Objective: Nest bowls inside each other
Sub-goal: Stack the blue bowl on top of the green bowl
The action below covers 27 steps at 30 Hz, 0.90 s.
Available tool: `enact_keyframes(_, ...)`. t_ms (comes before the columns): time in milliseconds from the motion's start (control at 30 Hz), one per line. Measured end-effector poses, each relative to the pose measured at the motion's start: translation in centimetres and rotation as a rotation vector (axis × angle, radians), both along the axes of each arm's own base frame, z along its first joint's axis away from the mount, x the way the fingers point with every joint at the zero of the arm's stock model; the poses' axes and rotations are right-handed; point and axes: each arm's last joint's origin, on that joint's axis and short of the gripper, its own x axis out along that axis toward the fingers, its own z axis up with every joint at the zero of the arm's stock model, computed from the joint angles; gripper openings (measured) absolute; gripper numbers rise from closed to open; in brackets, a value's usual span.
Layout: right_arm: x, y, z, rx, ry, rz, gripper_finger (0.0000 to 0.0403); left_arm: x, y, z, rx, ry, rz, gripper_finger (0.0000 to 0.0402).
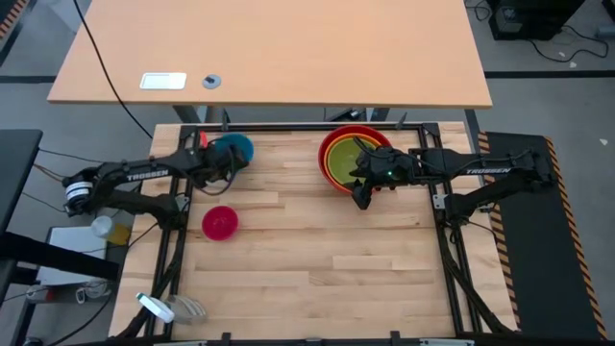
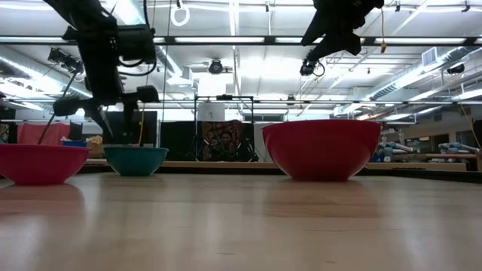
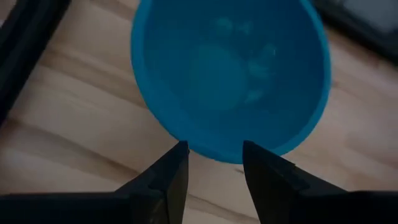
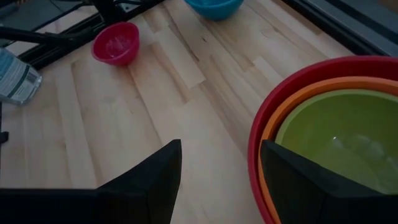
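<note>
A red bowl stands at the table's far right with an orange bowl and a yellow-green bowl nested inside it. A blue bowl sits upright at the far left. A small pink bowl stands nearer, on the left. My left gripper is open and hovers slanting down over the blue bowl's near rim. My right gripper is open above the red bowl's rim, with nothing between its fingers.
A black frame rail runs around the wooden table. A water bottle stands off its left edge, and a white object lies at the near left corner. Bare wood fills the middle and near side.
</note>
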Motion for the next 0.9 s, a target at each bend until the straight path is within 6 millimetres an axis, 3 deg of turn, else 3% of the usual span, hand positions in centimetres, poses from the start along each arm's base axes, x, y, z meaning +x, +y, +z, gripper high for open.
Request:
enact_keyframes(233,0.0,0.0,0.0,-0.003,0.001,0.002,0.0224,-1.1,-1.0,-0.1,0.029,0.028,0.188,0.0153)
enact_keyframes(733,0.1,0.0,0.1,-0.003,-0.014,0.002,0.0224,-1.9,1.3,-0.2,0.057,0.008,0.305,0.0153)
enact_keyframes(900,0.3,0.0,0.4,-0.004,-0.052,0.003,0.0224,-2.0,2.0,-2.5,-0.004,-0.087,0.252,0.0153)
